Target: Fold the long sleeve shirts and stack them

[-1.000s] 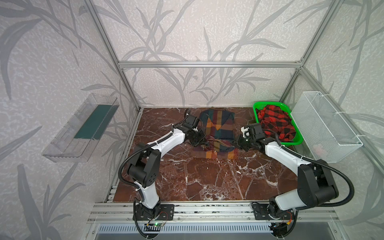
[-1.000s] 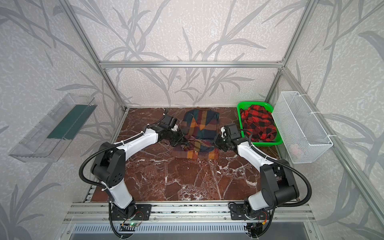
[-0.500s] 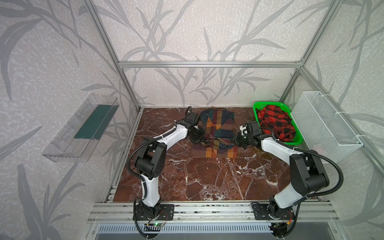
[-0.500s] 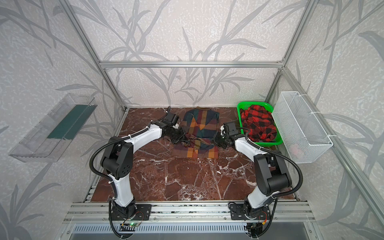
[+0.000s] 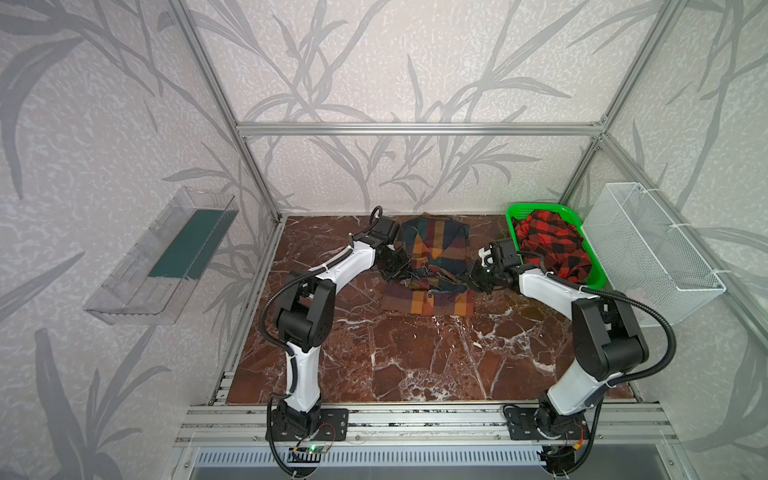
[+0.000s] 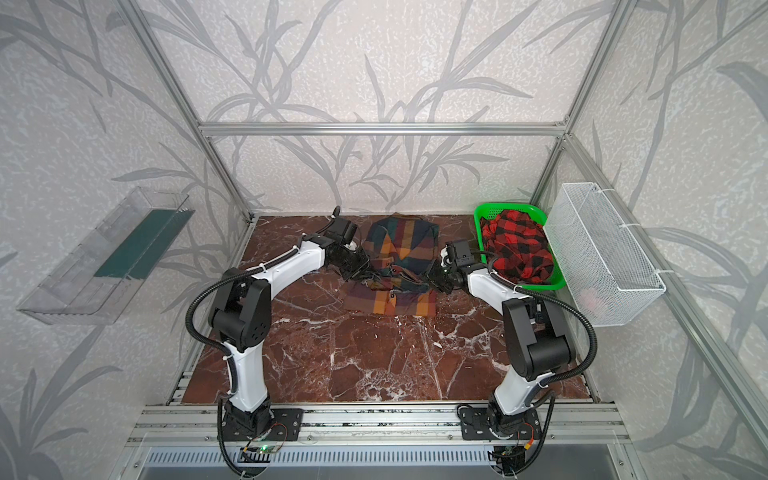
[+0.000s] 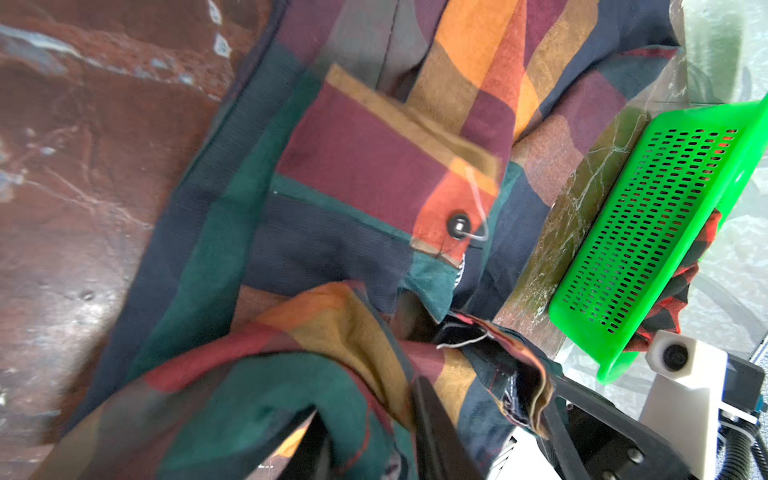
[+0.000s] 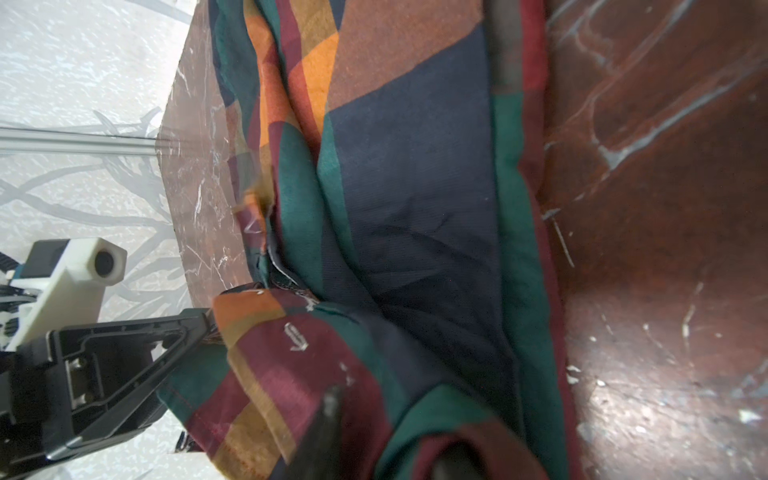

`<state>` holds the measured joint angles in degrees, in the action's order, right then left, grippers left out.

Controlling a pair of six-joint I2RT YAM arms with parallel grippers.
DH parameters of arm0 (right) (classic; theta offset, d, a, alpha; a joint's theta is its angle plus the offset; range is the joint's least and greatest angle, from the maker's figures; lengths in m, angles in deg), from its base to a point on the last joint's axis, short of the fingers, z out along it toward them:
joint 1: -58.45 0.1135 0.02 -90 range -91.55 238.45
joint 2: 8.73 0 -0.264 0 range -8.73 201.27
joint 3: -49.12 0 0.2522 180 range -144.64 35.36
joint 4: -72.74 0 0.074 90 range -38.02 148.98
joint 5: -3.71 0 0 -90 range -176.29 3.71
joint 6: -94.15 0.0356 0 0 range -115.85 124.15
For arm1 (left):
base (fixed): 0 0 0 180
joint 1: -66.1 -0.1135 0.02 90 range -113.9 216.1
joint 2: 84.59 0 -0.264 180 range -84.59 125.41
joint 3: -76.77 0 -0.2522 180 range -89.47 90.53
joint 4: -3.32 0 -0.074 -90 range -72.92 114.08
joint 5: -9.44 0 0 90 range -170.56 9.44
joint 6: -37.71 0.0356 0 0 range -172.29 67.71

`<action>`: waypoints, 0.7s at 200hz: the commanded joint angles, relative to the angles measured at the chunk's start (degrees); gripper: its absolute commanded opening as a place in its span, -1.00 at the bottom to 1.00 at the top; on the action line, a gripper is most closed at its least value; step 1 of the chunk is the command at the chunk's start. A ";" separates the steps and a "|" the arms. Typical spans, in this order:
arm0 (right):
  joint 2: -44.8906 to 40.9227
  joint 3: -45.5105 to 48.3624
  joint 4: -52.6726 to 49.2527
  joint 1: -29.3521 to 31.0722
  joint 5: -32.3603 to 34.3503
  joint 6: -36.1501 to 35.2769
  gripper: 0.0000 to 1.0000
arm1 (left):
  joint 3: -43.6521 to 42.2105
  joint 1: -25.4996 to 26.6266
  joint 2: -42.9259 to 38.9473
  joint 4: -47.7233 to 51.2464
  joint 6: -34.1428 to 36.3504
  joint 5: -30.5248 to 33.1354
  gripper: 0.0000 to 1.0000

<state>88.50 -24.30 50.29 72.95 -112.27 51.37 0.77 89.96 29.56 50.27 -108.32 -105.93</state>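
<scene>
Left gripper (image 5: 395,269) and right gripper (image 5: 474,281), clamped a second ago, now stand narrowly parted around bunched plaid shirt (image 5: 436,245); check shirt (image 5: 548,245) stays in basket (image 5: 536,206).

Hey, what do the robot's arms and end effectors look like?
Left arm and right arm match: white links between black joints, black bases bolted to an aluminium rail, a ribbed black hose looping alongside each. Left end effector and right end effector have black tapered fingers, plus white camera housings.

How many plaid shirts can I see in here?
2. The navy, orange and green plaid shirt lies on the marble table, toward the back. The red-and-black check shirt is bunched in the green basket; it may hide another.
</scene>
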 commanded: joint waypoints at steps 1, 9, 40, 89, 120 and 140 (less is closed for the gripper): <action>-0.62 -2.07 -2.15 -0.61 0.89 -0.90 -0.18 | 3.71 -0.43 0.52 3.01 1.16 1.02 -0.40; -1.01 -2.32 -2.40 -0.68 1.01 -0.90 -0.13 | 4.54 -0.46 0.74 3.52 1.22 1.01 -0.39; -1.96 -4.00 -4.42 -0.79 1.69 -1.56 0.08 | 7.79 -0.49 1.85 5.55 1.71 1.20 -0.38; -2.72 -7.34 -7.71 -0.92 3.38 -2.81 0.16 | 11.69 -0.51 3.27 8.54 2.65 1.11 -0.37; -4.17 -8.64 -9.06 -0.97 3.71 -2.95 0.18 | 12.05 -0.57 3.10 9.51 3.20 1.41 -0.33; -5.29 -8.87 -8.89 -0.97 3.74 -2.55 0.19 | 12.22 -0.59 2.96 9.61 3.25 1.28 -0.20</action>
<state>86.14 -31.42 43.21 72.34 -109.25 49.45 10.97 89.65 32.07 57.59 -105.96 -105.51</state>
